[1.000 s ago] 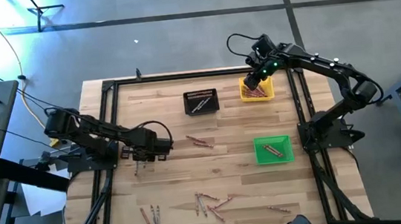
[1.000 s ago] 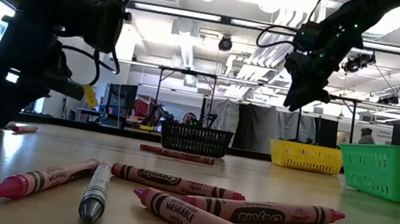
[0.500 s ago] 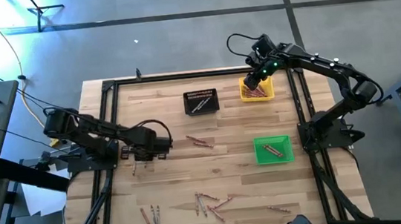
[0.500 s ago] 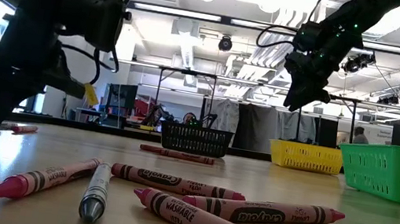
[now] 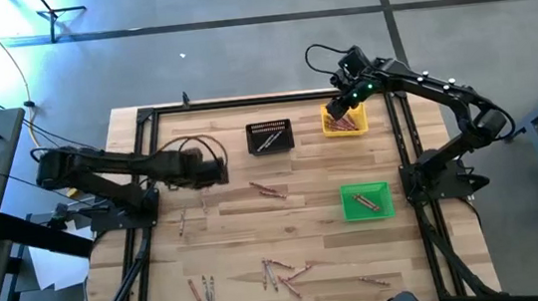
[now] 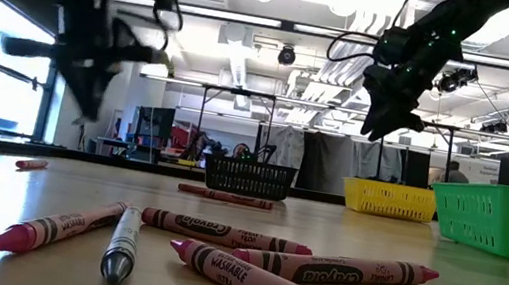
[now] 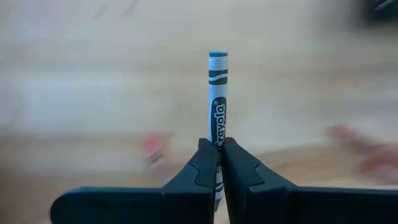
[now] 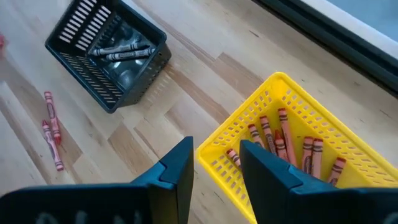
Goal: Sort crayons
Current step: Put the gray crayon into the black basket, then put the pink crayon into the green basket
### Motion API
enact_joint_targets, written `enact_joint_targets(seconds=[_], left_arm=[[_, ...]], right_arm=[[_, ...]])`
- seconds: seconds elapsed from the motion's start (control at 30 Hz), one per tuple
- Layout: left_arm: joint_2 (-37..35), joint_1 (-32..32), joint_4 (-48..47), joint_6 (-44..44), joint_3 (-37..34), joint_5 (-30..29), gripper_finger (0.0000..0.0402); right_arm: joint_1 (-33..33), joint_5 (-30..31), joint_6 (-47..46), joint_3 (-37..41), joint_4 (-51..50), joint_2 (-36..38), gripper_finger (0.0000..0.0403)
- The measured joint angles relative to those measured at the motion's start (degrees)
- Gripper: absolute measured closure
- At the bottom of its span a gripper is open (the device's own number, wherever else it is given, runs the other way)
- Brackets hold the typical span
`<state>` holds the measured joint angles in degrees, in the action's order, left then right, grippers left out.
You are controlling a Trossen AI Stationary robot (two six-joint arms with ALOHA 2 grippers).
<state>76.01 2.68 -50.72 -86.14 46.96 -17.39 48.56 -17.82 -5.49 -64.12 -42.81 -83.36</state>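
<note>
Holding above table's left half in high view, left gripper (image 5: 219, 172), right gripper (image 5: 345, 109) over yellow bin (image 5: 357, 124), low view, loose crayons (image 6: 218, 248) on table (image 6: 4, 196), left wrist, fingers (image 7: 202, 171) pinching grey crayon (image 7: 217, 93), right wrist, fingers (image 8: 180, 168) spread above yellow bin.

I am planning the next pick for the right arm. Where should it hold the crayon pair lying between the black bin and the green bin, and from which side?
Probably from straight above, tool closing across the middle of one crayon in the pair. They lie flat, angled, side by side on bare wood, so fingers should straddle the thin width, not the length. The right tool hangs open at the yellow bin.
</note>
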Motion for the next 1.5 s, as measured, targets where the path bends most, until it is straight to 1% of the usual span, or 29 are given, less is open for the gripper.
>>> enact_joint_targets(seconds=[0.07, 0.13, 0.23, 0.33, 0.4, 0.5, 0.57, 0.77, 0.87, 0.97, 1.07, 1.2, 1.37, 1.5], left_arm=[[-0.8, 1.6, 6.2, 2.9, 0.7, -3.3, 0.0401], [-1.1, 4.0, 13.8, 7.6, 0.8, -5.8, 0.0401], [0.4, 8.7, 27.0, 16.1, 0.8, -6.1, 0.0401], [2.9, 13.8, 39.4, 24.2, 0.8, -4.7, 0.0401], [5.1, 17.1, 47.3, 28.7, 0.9, -2.1, 0.0401], [8.9, 21.0, 55.7, 33.6, 0.9, 2.9, 0.0401], [11.4, 22.6, 58.9, 35.0, 0.9, 4.9, 0.0401], [18.3, 23.7, 58.9, 42.5, 4.6, 8.5, 0.0401], [20.3, 23.6, 58.9, 46.2, 6.9, 11.7, 0.0401], [20.9, 23.5, 58.3, 51.0, 8.8, 13.8, 0.0395], [20.9, 23.5, 57.6, 56.7, 10.2, 14.2, 0.0383], [20.4, 23.5, 54.6, 61.1, 11.8, 14.7, 0.0363], [20.4, 23.5, 49.1, 62.7, 13.6, 17.9, 0.0334], [20.3, 23.5, 44.0, 58.6, 15.4, 18.7, 0.0322]], right_arm=[[0.0, -1.0, -0.1, 0.0, 0.2, 0.8, 0.0286], [0.0, -2.5, -0.1, 0.0, 0.5, 1.5, 0.0286], [0.0, -2.6, -1.6, 0.0, 1.7, 2.6, 0.0286], [0.0, -2.5, -2.6, 0.0, 2.4, 3.5, 0.0286], [0.0, -2.3, -3.5, 0.0, 2.9, 4.2, 0.0286], [0.0, -2.3, -5.1, 0.0, 4.1, 5.0, 0.0286], [-0.3, -2.3, -6.4, 0.0, 4.9, 5.3, 0.0286], [-2.0, -2.3, -9.0, 0.0, 8.1, 5.5, 0.0286], [-3.2, -2.3, -9.5, 0.0, 8.6, 5.5, 0.0286], [-4.0, -2.3, -9.5, 0.0, 8.5, 5.5, 0.0286], [-4.1, -2.3, -9.5, 0.0, 8.5, 5.5, 0.0286], [-4.1, -2.3, -9.0, 0.0, 8.5, 5.5, 0.0286], [-4.1, -2.3, -7.2, 0.0, 8.4, 5.5, 0.0286], [-4.1, -2.3, -6.9, 0.0, 8.4, 5.5, 0.0286]])
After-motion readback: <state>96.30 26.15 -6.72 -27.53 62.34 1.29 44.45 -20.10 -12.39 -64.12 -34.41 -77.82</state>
